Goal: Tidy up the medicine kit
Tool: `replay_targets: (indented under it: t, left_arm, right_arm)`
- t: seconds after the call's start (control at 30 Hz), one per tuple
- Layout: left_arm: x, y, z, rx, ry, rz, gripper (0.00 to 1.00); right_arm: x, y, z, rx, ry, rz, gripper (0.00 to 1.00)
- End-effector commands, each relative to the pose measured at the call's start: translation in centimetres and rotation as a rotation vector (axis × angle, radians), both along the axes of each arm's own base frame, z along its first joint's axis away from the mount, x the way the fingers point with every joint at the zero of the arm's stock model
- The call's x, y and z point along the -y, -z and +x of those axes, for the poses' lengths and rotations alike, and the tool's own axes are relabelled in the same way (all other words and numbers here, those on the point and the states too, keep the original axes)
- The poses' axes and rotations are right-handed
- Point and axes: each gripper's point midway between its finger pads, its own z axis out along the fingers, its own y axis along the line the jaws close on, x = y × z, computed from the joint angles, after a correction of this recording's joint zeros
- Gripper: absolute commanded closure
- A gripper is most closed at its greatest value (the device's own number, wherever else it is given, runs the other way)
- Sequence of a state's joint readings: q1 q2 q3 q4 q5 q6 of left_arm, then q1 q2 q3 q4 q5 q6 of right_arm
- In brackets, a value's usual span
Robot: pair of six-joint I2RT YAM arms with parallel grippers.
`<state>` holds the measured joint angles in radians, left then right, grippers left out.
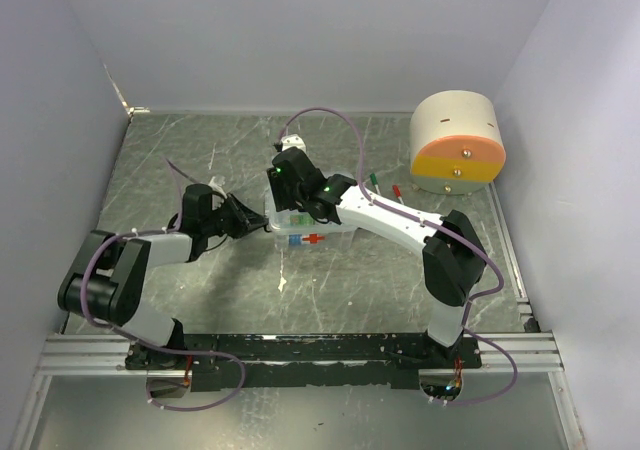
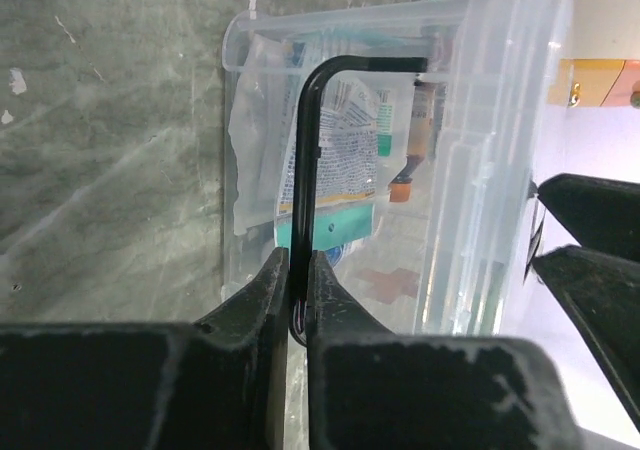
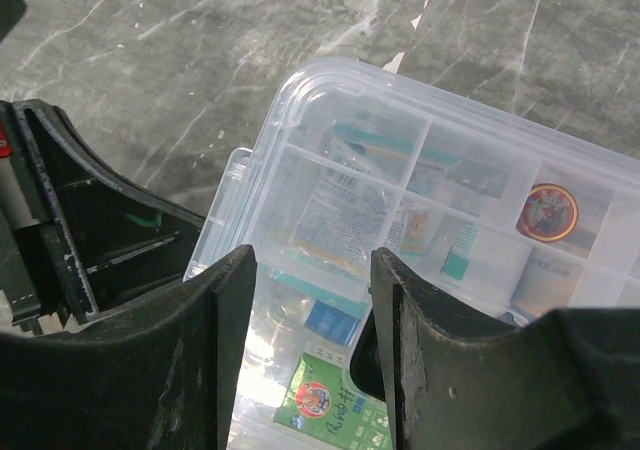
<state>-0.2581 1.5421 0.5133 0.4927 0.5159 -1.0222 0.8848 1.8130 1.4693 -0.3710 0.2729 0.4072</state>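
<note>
The medicine kit is a clear plastic box at the table's middle, holding packets, a green sachet and a round tin. Its lid stands partly raised. My left gripper is at the box's left side, shut on the thin black wire handle of the box. My right gripper hovers over the box, jaws open and empty, with the lid below them in the right wrist view. My left gripper also shows in its own wrist view.
A beige round container with an orange and yellow face stands at the back right. A small green item and a red one lie to the right of the box. A white scrap lies in front. White walls enclose the table.
</note>
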Motion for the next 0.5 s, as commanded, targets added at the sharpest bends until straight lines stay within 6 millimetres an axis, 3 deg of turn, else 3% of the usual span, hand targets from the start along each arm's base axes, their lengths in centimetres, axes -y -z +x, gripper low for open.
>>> replay_targets:
  t: [0.0, 0.2, 0.47]
  left_arm:
    - [-0.2, -2.6, 0.4, 0.082, 0.008, 0.043, 0.91]
    - [-1.3, -3.5, 0.0, 0.081, -0.016, 0.114, 0.93]
    - [-0.8, -7.1, -0.7, 0.146, 0.044, 0.101, 0.89]
  right_arm:
    - [1.4, 4.7, -2.0, -0.129, -0.012, -0.106, 0.5]
    - [1.5, 4.8, -2.0, -0.133, -0.007, -0.105, 0.51]
    - [1.7, 5.2, -2.2, -0.143, -0.005, -0.103, 0.51]
